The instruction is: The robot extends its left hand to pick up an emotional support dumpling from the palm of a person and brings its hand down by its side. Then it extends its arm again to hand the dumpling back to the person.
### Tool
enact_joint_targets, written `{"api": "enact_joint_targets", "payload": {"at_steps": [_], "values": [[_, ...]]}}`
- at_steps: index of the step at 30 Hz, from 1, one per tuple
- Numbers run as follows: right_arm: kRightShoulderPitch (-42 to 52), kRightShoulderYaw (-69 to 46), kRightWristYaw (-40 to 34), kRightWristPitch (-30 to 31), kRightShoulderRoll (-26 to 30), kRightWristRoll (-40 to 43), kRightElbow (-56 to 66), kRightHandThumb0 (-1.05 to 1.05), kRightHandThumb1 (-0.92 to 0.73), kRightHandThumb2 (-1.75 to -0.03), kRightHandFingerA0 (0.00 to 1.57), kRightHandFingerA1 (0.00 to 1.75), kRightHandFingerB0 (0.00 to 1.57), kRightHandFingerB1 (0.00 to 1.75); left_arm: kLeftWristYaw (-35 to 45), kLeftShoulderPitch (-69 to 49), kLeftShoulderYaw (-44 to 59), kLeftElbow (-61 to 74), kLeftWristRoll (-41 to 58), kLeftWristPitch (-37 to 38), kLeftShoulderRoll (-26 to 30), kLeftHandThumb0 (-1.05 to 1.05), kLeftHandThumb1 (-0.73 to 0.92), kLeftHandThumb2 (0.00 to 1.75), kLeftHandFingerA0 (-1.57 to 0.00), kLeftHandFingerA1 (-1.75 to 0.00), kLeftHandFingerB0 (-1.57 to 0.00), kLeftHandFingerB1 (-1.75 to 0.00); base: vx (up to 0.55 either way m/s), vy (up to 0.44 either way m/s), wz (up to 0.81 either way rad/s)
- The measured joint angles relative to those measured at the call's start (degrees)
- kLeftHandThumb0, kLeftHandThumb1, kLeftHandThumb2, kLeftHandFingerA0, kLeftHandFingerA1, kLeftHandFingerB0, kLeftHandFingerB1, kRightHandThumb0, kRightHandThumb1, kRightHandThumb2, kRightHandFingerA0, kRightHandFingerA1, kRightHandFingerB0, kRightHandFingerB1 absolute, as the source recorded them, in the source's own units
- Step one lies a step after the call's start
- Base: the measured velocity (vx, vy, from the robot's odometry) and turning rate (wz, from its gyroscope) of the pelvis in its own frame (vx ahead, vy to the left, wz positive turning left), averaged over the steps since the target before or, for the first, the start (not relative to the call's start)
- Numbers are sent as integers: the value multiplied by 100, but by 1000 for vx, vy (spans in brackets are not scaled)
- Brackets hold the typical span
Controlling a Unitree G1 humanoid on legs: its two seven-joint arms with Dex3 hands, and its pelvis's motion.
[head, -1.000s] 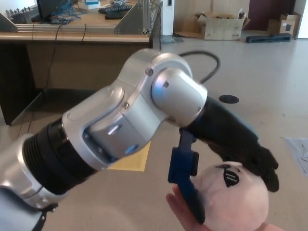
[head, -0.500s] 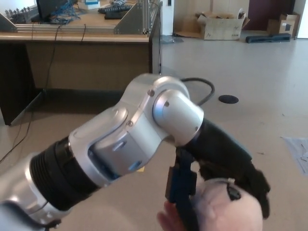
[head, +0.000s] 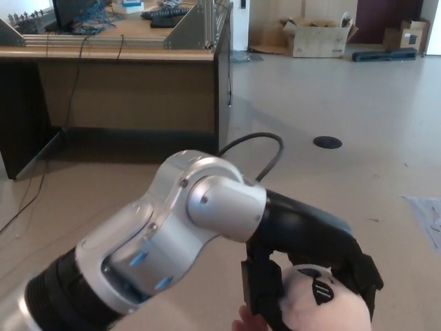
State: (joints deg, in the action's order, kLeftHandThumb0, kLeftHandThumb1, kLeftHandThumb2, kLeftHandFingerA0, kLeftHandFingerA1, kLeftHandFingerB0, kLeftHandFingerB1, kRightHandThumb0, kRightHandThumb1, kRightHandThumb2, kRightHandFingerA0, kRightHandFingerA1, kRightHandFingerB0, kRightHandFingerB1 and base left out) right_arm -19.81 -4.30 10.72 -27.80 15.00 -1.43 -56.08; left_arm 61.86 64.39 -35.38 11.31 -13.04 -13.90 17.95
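Observation:
A pale pink plush dumpling (head: 318, 309) with a small black face mark sits at the bottom edge of the head view. My left hand (head: 313, 258) reaches in from the left on a silver arm and is shut on the dumpling: black fingers (head: 364, 276) curl over its top and right side, and the thumb (head: 260, 293) presses its left side. A person's fingertip (head: 242, 320) shows just under the thumb, beneath the dumpling. My right hand is out of sight.
A dark wooden desk (head: 124, 76) with cables and equipment stands at the back left. Cardboard boxes (head: 317, 34) lie against the far wall. A black floor socket (head: 326, 142) and a sheet of paper (head: 427, 217) lie on the beige floor to the right.
My left arm and hand have dropped lower in the picture with the dumpling. The fingers now wrap further around it, and less of the person's palm shows.

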Motion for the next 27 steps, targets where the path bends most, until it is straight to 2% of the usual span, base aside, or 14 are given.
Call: {"api": "enact_joint_targets", "payload": {"at_steps": [2,3,6,7,9,12,13,14,15,18,19,26,27], "values": [[0,81,-98,-79,59,-104,-24,-51,-75,-63,90,61,71,50,-170,-119,58,19,-51,113,-21,-22,76,62,-81,-70,-80,-64,0,0,0],[0,103,-125,-100,71,-133,-32,-49,-71,-62,86,60,70,49,-213,-143,72,22,-67,142,-29,-24,76,62,-83,-59,-81,-50,0,0,0],[-1,141,-191,-162,87,-195,-66,-49,-71,-62,86,60,70,49,-360,-241,134,56,-142,231,-54,-24,76,62,-83,-59,-81,-50,0,0,0],[-2,136,-190,-166,87,-195,-72,-51,-74,-63,94,64,69,46,-416,-316,173,98,-159,243,-66,-18,77,62,-72,-163,-69,-122,0,0,0],[-2,123,-187,-167,86,-192,-80,-53,-68,-61,89,60,68,44,-522,-460,233,155,-193,254,-89,-17,78,63,-71,-163,-69,-123,0,0,0],[-43,78,-193,-146,57,-167,-88,-53,-68,-61,89,60,68,44,-795,-1030,564,305,-150,235,-308,-17,78,63,-71,-163,-69,-123,0,0,0],[-55,38,-192,-131,37,-144,-89,-59,-60,-59,77,45,37,32,-892,-1252,665,350,-132,208,-395,-18,73,73,-75,-153,-77,-109,0,0,0],[-63,20,-192,-121,26,-133,-89,-59,-60,-59,77,45,37,32,-944,-1350,720,369,-126,192,-439,-18,73,73,-75,-153,-77,-109,0,0,0],[-80,-26,-184,-93,-9,-104,-86,-61,-50,-84,66,58,34,45,-1015,-1493,878,381,-74,178,-531,-17,74,73,-81,-154,-81,-104,0,0,0],[-96,-160,-135,13,-114,7,-86,-61,-50,-84,66,58,34,45,-1232,-1915,1509,396,195,11,-896,-17,74,73,-81,-154,-81,-104,0,0,0],[-97,-190,-112,36,-136,34,-86,-52,-61,-59,71,44,43,34,-1279,-1998,1688,414,283,-78,-996,-12,76,77,-87,-152,-83,-97,0,0,0],[-99,-327,-7,110,-186,152,-86,-53,-61,-59,72,45,43,34,-1463,-2092,2692,475,775,-663,-1499,-11,77,74,-88,-149,-87,-95,0,0,0],[-99,-337,6,116,-188,165,-86,-58,-50,-83,66,58,35,46,-1493,-2092,2808,484,830,-749,-1559,-19,78,66,-85,-143,-87,-81,0,0,0]]}}
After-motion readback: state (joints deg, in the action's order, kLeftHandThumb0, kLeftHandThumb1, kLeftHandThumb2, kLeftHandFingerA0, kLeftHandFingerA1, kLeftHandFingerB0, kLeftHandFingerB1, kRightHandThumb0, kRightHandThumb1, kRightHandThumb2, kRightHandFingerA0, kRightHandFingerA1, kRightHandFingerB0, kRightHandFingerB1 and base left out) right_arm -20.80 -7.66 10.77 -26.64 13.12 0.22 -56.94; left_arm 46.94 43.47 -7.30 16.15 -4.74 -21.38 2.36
